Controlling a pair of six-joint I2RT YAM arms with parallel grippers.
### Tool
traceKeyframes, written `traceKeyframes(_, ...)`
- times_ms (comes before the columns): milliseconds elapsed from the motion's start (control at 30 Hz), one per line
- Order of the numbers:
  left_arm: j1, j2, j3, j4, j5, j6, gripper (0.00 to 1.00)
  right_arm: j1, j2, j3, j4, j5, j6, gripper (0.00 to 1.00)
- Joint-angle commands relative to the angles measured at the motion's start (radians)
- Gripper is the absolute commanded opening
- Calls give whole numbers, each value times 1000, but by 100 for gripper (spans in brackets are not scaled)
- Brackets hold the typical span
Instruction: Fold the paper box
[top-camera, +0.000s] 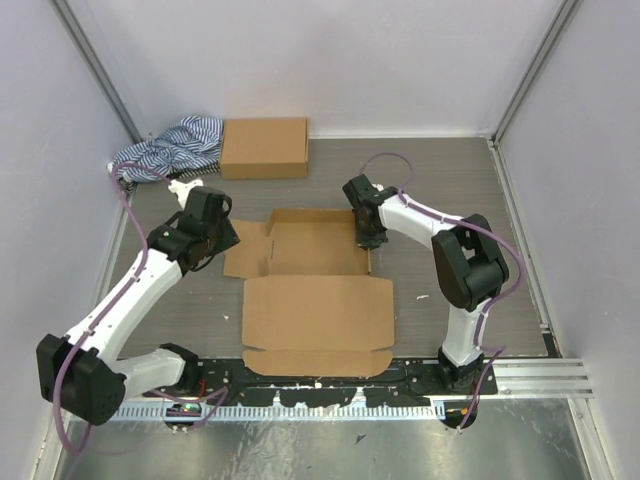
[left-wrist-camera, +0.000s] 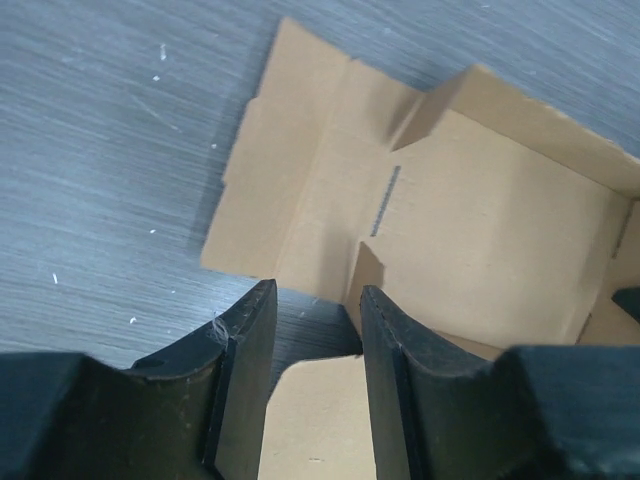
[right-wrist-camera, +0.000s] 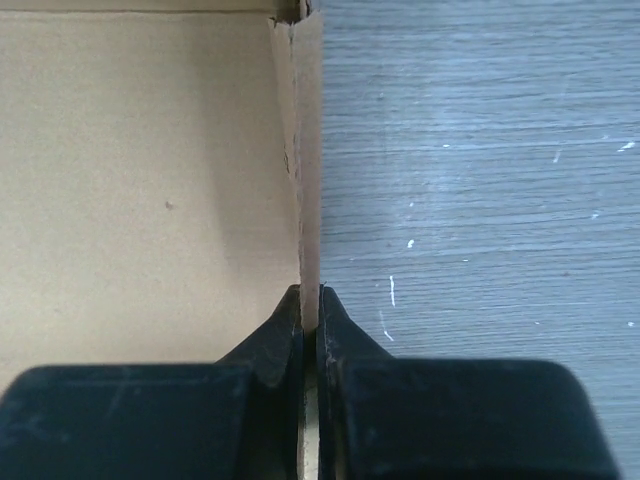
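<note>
The paper box (top-camera: 318, 318) lies partly folded mid-table, its lid panel flat toward me and its tray part (top-camera: 315, 248) behind it, with the back and right walls raised. My right gripper (top-camera: 368, 238) is shut on the upright right wall (right-wrist-camera: 305, 180), with its fingertips (right-wrist-camera: 309, 296) pinching the wall's edge. My left gripper (top-camera: 226, 240) hovers at the box's left side flap (left-wrist-camera: 290, 190). It is open and empty (left-wrist-camera: 312, 296), with bare table and a lid corner (left-wrist-camera: 320, 420) showing between its fingers. The left flap lies flat.
A second compact brown cardboard box (top-camera: 264, 147) sits at the back, with a blue-and-white striped cloth (top-camera: 172, 150) to its left. White walls enclose the table on three sides. A metal rail (top-camera: 320, 395) runs along the near edge.
</note>
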Motion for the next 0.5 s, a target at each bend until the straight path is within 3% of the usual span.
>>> traceKeyframes(0, 70, 57, -15, -60, 83, -58, 45, 34, 46, 38, -26, 271, 32, 1)
traceKeyframes(300, 85, 12, -60, -36, 40, -43, 48, 30, 9, -10, 48, 204, 17, 1)
traceKeyframes(467, 127, -37, -133, 58, 38, -9, 52, -65, -110, -111, 199, -90, -61, 1)
